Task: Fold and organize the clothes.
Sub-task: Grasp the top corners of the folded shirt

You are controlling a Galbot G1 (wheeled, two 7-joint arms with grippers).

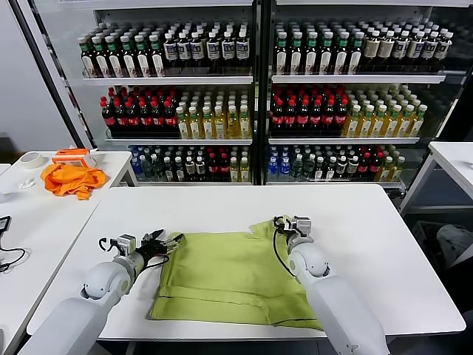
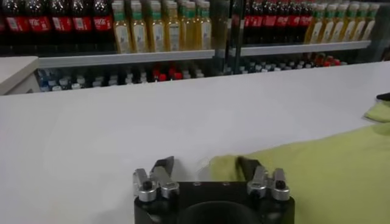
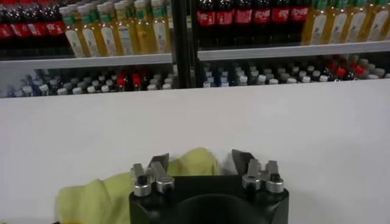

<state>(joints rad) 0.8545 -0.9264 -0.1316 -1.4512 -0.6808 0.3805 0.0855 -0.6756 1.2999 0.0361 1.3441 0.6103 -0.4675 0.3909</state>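
Observation:
The clothes are one light yellow-green T-shirt point(image 1: 233, 277) lying partly folded on the white table point(image 1: 369, 237), near its front edge. My left gripper point(image 1: 167, 242) is low at the shirt's far left corner. In the left wrist view the left gripper point(image 2: 206, 166) is open, and the shirt corner point(image 2: 226, 167) touches one finger point(image 2: 248, 168). My right gripper point(image 1: 284, 222) is at the raised far right corner by the sleeve. In the right wrist view the right gripper point(image 3: 201, 161) is open around a hump of shirt point(image 3: 194, 162), with a gap only on the right side.
A bright orange cloth point(image 1: 72, 180), a tape roll point(image 1: 31, 159) and an orange box point(image 1: 74, 155) lie on the side table to the left. Shelves of bottles point(image 1: 251, 96) stand behind the table. Another white table point(image 1: 454, 159) stands at the right.

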